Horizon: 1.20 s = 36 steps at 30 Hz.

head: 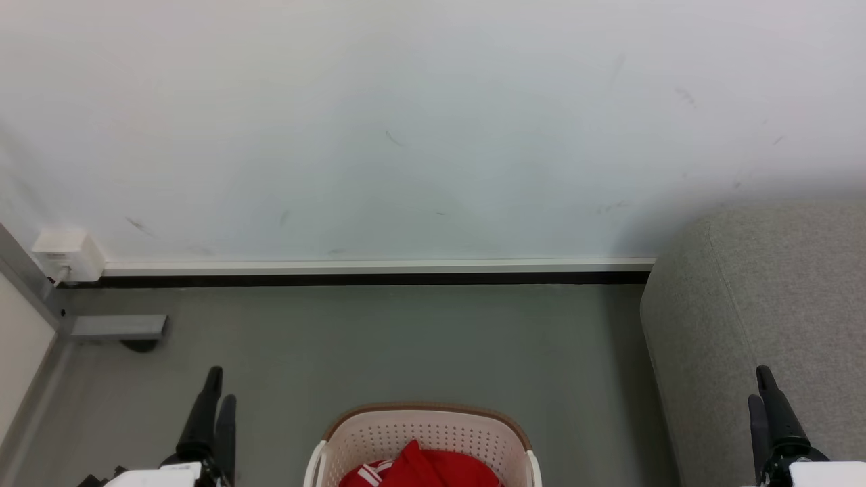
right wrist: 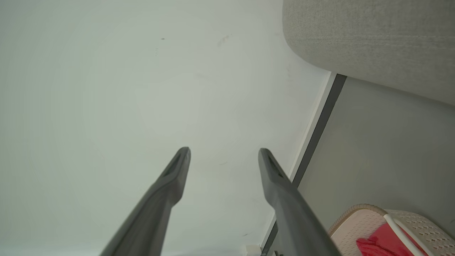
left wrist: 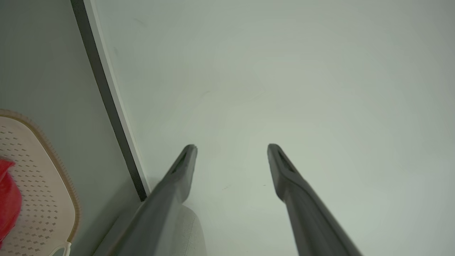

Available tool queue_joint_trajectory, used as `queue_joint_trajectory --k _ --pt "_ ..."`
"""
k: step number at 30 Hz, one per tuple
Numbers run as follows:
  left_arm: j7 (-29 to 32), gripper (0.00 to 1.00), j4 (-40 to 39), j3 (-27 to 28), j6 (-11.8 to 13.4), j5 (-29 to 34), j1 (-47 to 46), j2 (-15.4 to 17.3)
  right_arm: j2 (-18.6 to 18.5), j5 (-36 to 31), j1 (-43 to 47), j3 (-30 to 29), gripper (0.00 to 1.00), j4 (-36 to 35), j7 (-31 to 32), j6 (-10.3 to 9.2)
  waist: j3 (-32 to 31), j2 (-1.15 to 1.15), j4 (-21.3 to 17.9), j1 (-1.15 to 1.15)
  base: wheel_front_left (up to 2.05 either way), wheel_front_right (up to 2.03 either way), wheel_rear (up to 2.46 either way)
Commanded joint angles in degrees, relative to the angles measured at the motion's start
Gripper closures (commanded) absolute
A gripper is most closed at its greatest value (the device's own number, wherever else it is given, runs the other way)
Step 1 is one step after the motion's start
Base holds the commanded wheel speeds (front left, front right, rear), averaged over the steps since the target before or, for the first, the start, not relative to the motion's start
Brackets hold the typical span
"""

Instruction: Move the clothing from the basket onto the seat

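Cream perforated basket (head: 419,433), brown rim; bunched red clothing (head: 433,468) inside

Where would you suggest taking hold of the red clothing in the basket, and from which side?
Probably the raised fold at the top of the red clothing, coming straight down from above: it lies heaped inside the basket, whose walls close off the sides, and that peak stands highest.

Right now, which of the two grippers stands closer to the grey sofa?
The right gripper: in the head view it overlaps the sofa, while the left gripper stands on the far side of the basket.
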Motion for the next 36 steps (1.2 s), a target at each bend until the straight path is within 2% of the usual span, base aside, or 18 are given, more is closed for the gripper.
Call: queue_joint_trajectory --k 1,15,36 --pt "-0.62 0.00 -0.89 -0.37 -0.22 0.89 -0.69 0.27 -0.54 -1.51 -0.77 0.27 0.00 -1.11 -0.73 -0.01 0.01 0.00 0.01 0.00 0.00 0.00 0.00" --pt "-4.10 0.00 -1.18 -1.11 -0.29 9.59 -0.21 0.36 -0.66 -19.27 0.28 1.17 0.00 -3.56 -4.22 -0.02 0.06 0.00 0.32 0.00 0.00 0.00 0.00" --pt "-8.39 0.00 -4.98 -3.99 2.00 31.63 1.04 0.49 -0.83 -43.72 1.97 1.64 0.00 -5.29 -8.54 -0.04 0.06 0.00 1.03 0.00 0.00 0.00 0.00"
